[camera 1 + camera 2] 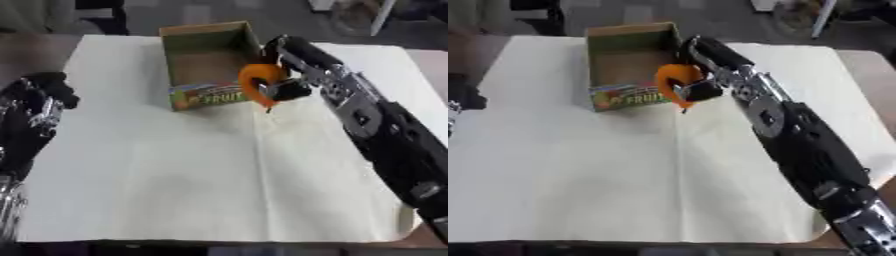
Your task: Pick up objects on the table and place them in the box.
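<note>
An open cardboard box (208, 62) with a colourful fruit label on its front wall stands at the far middle of the table. My right hand (291, 67) is at the box's right front corner, shut on an orange object (255, 80) that hangs beside and slightly over the box's right wall. The object's exact shape is blurred. My left hand (39, 102) is raised at the table's left edge with fingers curled, holding nothing.
The table is covered by a white sheet (219, 170) with a crease down its middle. The dark right arm (798, 145) stretches diagonally across the right half of the table. Floor and furniture legs show beyond the far edge.
</note>
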Controlling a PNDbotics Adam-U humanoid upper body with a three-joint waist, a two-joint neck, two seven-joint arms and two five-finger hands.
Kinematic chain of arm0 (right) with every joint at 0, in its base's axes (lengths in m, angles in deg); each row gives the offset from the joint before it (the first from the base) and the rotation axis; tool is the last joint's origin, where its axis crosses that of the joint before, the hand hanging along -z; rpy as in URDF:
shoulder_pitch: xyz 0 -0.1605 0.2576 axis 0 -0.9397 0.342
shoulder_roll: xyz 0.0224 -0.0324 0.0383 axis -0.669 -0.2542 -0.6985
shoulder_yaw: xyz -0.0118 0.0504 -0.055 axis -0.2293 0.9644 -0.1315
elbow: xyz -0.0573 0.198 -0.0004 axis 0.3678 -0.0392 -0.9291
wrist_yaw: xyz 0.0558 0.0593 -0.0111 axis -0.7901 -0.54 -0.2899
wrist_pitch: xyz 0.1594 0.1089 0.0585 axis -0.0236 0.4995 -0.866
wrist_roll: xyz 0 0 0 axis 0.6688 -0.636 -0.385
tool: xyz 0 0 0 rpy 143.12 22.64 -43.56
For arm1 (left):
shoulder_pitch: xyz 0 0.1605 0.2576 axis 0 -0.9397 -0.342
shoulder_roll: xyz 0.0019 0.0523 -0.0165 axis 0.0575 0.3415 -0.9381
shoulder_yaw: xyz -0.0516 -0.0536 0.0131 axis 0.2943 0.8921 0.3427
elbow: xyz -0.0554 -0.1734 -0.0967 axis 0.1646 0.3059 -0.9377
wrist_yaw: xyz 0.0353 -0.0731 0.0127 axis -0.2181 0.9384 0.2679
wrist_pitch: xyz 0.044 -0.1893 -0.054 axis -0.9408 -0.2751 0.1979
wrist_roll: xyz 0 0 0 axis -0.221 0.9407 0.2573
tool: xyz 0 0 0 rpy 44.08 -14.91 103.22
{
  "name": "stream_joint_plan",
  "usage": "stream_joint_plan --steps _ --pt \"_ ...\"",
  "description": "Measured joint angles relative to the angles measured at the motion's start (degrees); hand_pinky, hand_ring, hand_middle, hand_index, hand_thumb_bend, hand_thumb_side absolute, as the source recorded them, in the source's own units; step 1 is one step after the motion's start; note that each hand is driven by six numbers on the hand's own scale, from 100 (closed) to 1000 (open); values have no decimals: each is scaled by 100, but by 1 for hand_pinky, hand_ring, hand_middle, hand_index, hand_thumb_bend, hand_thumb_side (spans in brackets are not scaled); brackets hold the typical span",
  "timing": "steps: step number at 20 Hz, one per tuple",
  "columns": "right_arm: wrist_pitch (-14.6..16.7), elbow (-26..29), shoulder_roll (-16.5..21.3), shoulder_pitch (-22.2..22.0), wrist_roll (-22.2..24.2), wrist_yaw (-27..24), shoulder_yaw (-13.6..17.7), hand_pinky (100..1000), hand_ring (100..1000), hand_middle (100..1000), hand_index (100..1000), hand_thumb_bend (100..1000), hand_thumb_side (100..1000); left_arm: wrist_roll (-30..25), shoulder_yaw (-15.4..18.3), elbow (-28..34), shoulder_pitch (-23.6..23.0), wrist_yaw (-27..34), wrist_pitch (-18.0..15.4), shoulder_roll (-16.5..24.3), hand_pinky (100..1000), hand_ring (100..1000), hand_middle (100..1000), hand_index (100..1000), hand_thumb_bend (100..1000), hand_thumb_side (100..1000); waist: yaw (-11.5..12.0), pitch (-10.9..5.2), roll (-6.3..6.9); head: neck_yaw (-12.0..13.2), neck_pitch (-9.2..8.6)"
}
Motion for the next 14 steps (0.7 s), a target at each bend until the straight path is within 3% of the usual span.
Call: stream_joint_plan --steps 5,10,13,14 --pt "-230 -475 35 423 -179 -37 273 294 494 465 579 100 162 -106 -124 30 241 61 6 -30 668 602 550 721 209 425 423 120 -10 -106 -23" --pt "-334 -1492 16 728 -573 119 653 317 510 473 595 100 164 -298 -317 84 619 159 22 -142 668 602 551 722 211 415 1071 232 -89 -398 -242" --pt "-332 -2061 -23 832 -900 311 830 382 569 511 627 100 168 -410 -422 117 756 217 40 -158 667 601 550 722 210 415 1300 285 -106 -577 -368" --pt "-341 -2226 -35 858 -1045 419 881 450 638 560 668 100 174 -439 -450 134 782 236 45 -162 667 601 550 722 210 416 1348 300 -110 -631 -404"
